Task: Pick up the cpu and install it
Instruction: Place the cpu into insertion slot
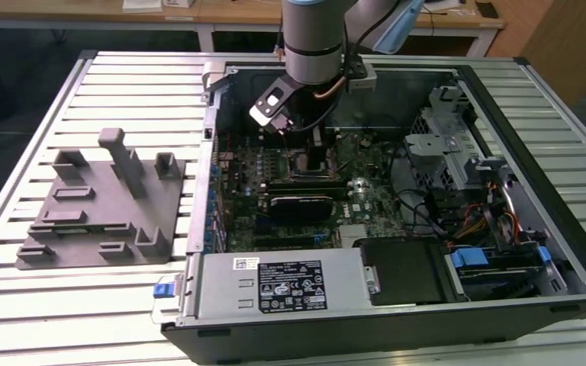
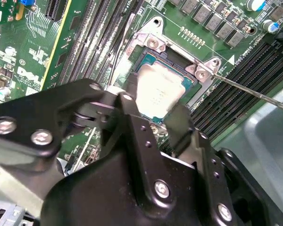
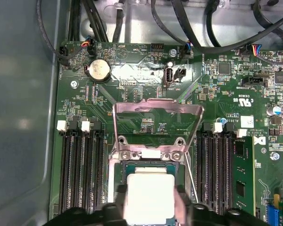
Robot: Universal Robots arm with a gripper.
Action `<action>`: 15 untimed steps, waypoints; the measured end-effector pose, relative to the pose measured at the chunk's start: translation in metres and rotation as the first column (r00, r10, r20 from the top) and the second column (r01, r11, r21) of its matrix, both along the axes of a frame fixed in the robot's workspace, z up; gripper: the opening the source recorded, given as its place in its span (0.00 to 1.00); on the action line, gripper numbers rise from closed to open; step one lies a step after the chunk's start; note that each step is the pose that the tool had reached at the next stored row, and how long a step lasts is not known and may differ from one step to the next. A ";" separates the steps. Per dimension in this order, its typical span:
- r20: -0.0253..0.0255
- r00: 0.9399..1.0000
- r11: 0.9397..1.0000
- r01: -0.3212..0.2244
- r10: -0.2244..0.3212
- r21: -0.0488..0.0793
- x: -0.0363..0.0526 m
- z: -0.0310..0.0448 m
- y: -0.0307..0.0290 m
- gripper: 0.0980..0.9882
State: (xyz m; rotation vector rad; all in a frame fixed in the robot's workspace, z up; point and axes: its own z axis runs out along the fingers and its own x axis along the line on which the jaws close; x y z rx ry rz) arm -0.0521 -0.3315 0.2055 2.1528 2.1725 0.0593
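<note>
Inside an open computer case (image 1: 537, 252), the arm (image 1: 313, 38) reaches down over the motherboard (image 3: 132, 75). I judge the step in hand to be setting the chip into its socket.

To do it well from my seat, I want the chip flat and its edges square with the socket (image 2: 148, 59), so it drops in under no force. I would keep any tilt out of the wrist and let the chip settle rather than press it. The thin metal lever (image 2: 254, 92) stands out to one side, and the load plate (image 3: 156, 104) is swung up and open. Both sit near the descent path, and a nudge against either could knock the chip askew.

The gripper (image 2: 153, 109) is open around the cpu (image 3: 148, 197), with one of its black fingers (image 2: 129, 108) beside each of two opposite edges. The pale silver top of the chip faces up between them. The chip lies directly over the socket opening, with the memory slots (image 3: 80, 169) flanking it. I cannot tell whether it is fully seated.
</note>
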 end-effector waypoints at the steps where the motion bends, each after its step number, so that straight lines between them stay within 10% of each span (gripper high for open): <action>1: 0.000 1.000 1.000 0.000 0.000 0.000 0.0000 0.0000 0.0000 0.43; 10: 0.000 1.000 1.000 0.000 0.000 0.000 0.0000 0.0003 0.0000 0.03; 15: 0.000 1.000 1.000 0.000 0.000 0.000 0.0000 0.0004 0.0000 0.01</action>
